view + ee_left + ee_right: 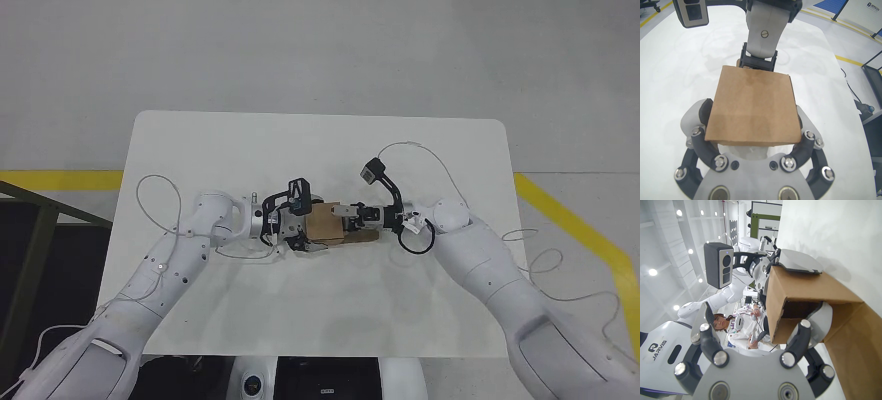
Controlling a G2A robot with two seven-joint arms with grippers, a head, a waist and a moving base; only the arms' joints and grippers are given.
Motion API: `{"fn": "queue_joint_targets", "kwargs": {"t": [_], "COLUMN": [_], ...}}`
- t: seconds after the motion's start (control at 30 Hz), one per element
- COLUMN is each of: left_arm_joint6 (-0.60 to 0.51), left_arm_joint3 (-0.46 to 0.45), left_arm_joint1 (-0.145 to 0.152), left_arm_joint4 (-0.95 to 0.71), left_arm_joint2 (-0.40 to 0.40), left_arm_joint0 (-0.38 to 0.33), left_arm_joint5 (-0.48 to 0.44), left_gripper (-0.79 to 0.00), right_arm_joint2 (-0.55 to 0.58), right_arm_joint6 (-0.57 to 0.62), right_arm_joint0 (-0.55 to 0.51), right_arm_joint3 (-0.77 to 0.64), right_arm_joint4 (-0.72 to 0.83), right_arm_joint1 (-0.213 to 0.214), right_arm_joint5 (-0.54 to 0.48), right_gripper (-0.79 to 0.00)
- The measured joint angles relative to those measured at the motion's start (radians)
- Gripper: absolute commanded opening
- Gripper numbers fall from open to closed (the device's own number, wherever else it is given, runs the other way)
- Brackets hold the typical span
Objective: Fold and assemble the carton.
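Carton (pixel 325 226) is sitting mid-way across the table (pixel 200 140), between your 2 grippers: your left gripper (pixel 752 111) is open around its sides, your right gripper (pixel 764 309) is gaping, 1 finger (pixel 824 311) inside its open end.

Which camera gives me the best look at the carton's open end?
The right wrist view: it looks into the carton at its open end, dark inside. The left wrist view gives its flat outer panel, the opening facing away; the top view has the carton small, seen from above.
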Motion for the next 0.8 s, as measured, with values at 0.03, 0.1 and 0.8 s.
{"fn": "queue_joint_targets", "kwargs": {"t": [0.03, 0.1, 0.8], "left_arm_joint6": [0.001, 0.002, 0.007], "left_arm_joint3": [0.001, 0.004, 0.006], "left_arm_joint1": [0.0, -0.001, -0.001], "left_arm_joint4": [-0.001, -0.002, 0.005], "left_arm_joint2": [0.0, 0.0, -0.012], "left_arm_joint0": [0.0, -0.001, 0.008], "left_arm_joint5": [0.0, 0.0, 0.0], "left_gripper": [0.0, 0.0, 0.0], "right_arm_joint2": [0.007, 0.024, 0.364], "right_arm_joint6": [0.0, 0.005, 0.053], "right_arm_joint0": [0.0, 0.0, -0.194], "right_arm_joint3": [-0.002, -0.01, -0.239], "right_arm_joint4": [-0.006, -0.023, -0.208], "right_arm_joint1": [0.004, 0.014, 0.2], "right_arm_joint5": [0.0, 0.005, 0.075], "right_gripper": [0.0, 0.0, 0.0]}}
